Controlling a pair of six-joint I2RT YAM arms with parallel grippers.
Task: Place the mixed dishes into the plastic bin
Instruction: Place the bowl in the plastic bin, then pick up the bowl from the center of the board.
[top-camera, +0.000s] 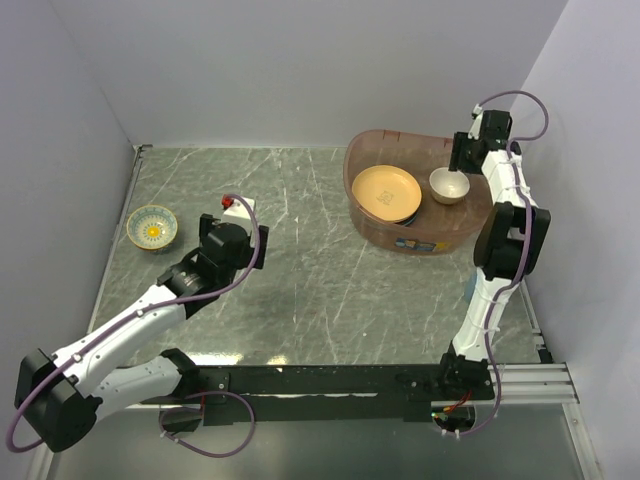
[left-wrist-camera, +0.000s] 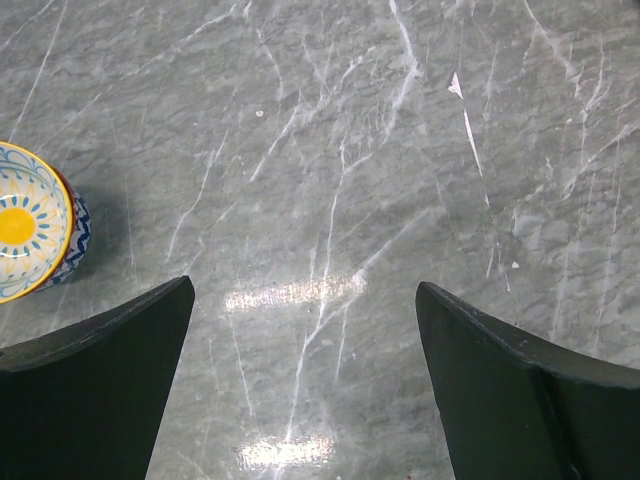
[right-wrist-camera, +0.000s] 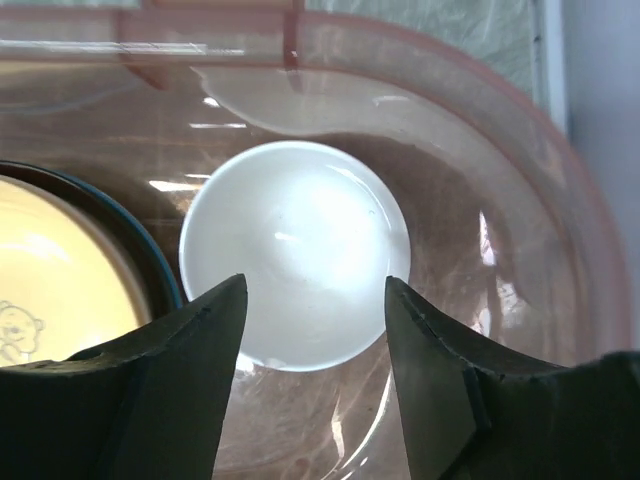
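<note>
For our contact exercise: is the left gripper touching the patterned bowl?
Apart. Left wrist view shows bare table between the patterned bowl and the left gripper.

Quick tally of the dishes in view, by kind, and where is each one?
Plates: 1, the yellow-orange plate, in the plastic bin.
Bowls: 2, the small cream bowl in the bin, the patterned bowl on the table.
Total: 3 dishes.

Cream bowl (right-wrist-camera: 295, 250), yellow-orange plate (top-camera: 386, 192)
</note>
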